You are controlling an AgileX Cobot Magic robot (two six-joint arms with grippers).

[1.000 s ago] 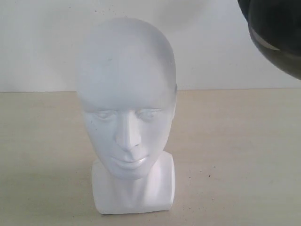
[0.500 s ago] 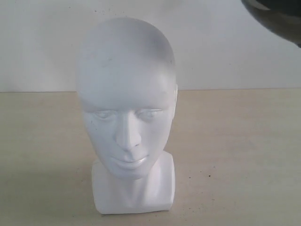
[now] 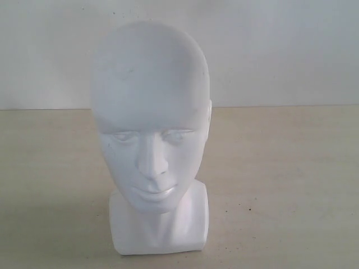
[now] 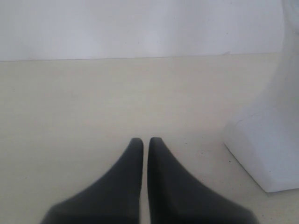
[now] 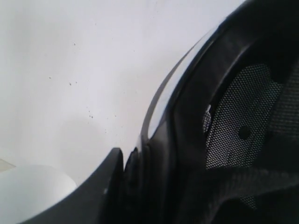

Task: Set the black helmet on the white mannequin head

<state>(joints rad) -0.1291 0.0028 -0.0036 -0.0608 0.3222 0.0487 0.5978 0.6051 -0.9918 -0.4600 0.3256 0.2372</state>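
Note:
The white mannequin head [image 3: 150, 117] stands upright on the table, face toward the exterior camera, with nothing on it. Its blocky neck base [image 4: 266, 149] shows in the left wrist view, off to one side of my left gripper [image 4: 145, 140]. That gripper is shut with nothing in it, low over the table. The black helmet [image 5: 233, 116] fills the right half of the right wrist view, its padded rim and mesh lining turned to the camera. My right gripper [image 5: 135, 163] is shut on that rim; only one finger [image 5: 105, 179] shows. Neither helmet nor grippers appear in the exterior view.
The beige table [image 3: 280, 168] runs back to a plain white wall [image 3: 280, 50]. A white rounded surface [image 5: 32, 191] sits below the helmet in the right wrist view, likely the crown of the head.
The helmet, seen at the top right corner of the exterior view before, has risen out of that view. The mannequin head has not moved.

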